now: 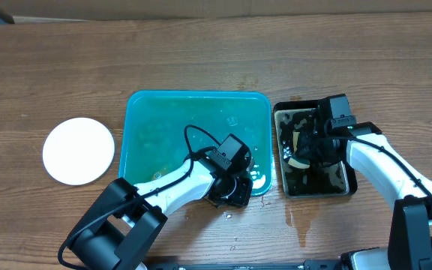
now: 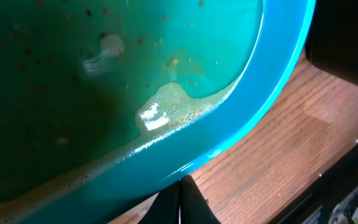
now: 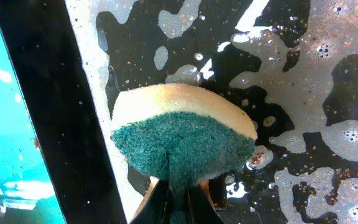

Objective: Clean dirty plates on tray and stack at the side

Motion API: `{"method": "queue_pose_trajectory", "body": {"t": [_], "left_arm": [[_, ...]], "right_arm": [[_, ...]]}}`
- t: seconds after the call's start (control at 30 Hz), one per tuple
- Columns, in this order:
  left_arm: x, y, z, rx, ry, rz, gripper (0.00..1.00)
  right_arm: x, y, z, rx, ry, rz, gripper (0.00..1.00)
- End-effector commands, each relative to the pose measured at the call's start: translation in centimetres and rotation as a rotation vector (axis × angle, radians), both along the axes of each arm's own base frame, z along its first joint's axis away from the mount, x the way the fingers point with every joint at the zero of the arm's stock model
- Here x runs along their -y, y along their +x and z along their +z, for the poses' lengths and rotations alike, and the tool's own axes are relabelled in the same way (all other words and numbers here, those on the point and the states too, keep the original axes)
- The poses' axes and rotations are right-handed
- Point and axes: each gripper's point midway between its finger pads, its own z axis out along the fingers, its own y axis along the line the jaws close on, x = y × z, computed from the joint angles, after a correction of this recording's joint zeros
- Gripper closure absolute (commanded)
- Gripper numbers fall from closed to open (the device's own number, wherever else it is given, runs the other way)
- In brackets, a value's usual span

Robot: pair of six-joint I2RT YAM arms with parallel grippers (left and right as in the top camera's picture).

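A round white plate [image 1: 79, 151] is lying on the wooden table [image 1: 201, 60], just to the left of the teal tray [image 1: 156, 112], which is holding cloudy, speckled water [image 2: 166, 102]. I am seeing my left gripper [image 2: 180, 200] at the tray's near right corner, jaws pressed together just under the rim; I cannot tell whether they are pinching it. My right gripper [image 3: 174, 196] is clamping a yellow-and-green sponge [image 3: 182, 134] over the foamy black tray [image 1: 313, 193] just beside the teal one.
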Motion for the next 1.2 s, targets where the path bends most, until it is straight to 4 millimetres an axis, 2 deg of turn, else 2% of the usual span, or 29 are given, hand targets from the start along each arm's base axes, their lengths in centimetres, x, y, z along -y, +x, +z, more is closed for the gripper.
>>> {"method": "queue_pose_trajectory", "body": {"t": [0.0, 0.1, 0.2, 0.33, 0.47, 0.57, 0.7, 0.8, 0.87, 0.93, 1.0, 1.03, 1.07, 1.17], "left_arm": [[-0.1, 1.7, -0.2, 0.052, 0.026, 0.023, 0.96], [0.0, 2.1, 0.1, 0.065, 0.023, 0.019, 0.96], [0.5, 2.5, 1.4, 0.086, 0.005, -0.025, 0.96], [0.7, 3.2, 4.1, 0.136, 0.006, -0.081, 0.96], [-0.6, 4.2, 6.8, 0.208, 0.082, -0.059, 0.96], [-2.3, 5.1, 8.5, 0.269, 0.138, -0.019, 0.96], [-4.4, 6.0, 10.3, 0.320, 0.173, 0.061, 0.96], [-5.4, 6.6, 11.4, 0.339, 0.160, 0.101, 0.96], [-6.1, 6.9, 11.9, 0.343, 0.159, 0.123, 0.96], [-6.6, 6.9, 12.0, 0.339, 0.162, 0.136, 0.96], [-6.8, 6.7, 11.9, 0.329, 0.172, 0.135, 0.96], [-6.9, 6.6, 11.9, 0.326, 0.177, 0.131, 0.96], [-7.0, 6.5, 11.8, 0.321, 0.179, 0.130, 0.96], [-7.1, 6.4, 11.8, 0.321, 0.186, 0.131, 0.96]], "right_arm": [[-0.1, 0.0, -0.2, -0.003, 0.004, 0.007, 0.96], [-0.1, 0.0, -0.2, -0.002, 0.004, 0.007, 0.96], [-0.2, 0.3, -0.1, 0.011, 0.006, 0.007, 0.96], [-0.5, 1.9, 0.5, 0.081, 0.018, 0.006, 0.96], [-0.7, 3.3, 1.1, 0.143, 0.030, 0.005, 0.96], [-1.0, 2.9, 0.9, 0.121, 0.050, 0.012, 0.96], [-0.7, 0.7, -0.9, 0.004, 0.030, 0.018, 0.96], [1.2, -1.3, -3.0, -0.107, -0.077, -0.004, 0.96], [3.7, -2.6, -4.2, -0.177, -0.206, -0.050, 0.96], [7.0, -3.3, -4.8, -0.213, -0.352, -0.168, 0.96], [8.5, -3.2, -4.9, -0.215, -0.386, -0.264, 0.96], [8.4, -2.9, -5.0, -0.211, -0.351, -0.287, 0.96], [7.1, -2.3, -5.1, -0.202, -0.258, -0.283, 0.96], [0.5, -0.6, -4.2, -0.160, 0.110, -0.105, 0.96]]}}
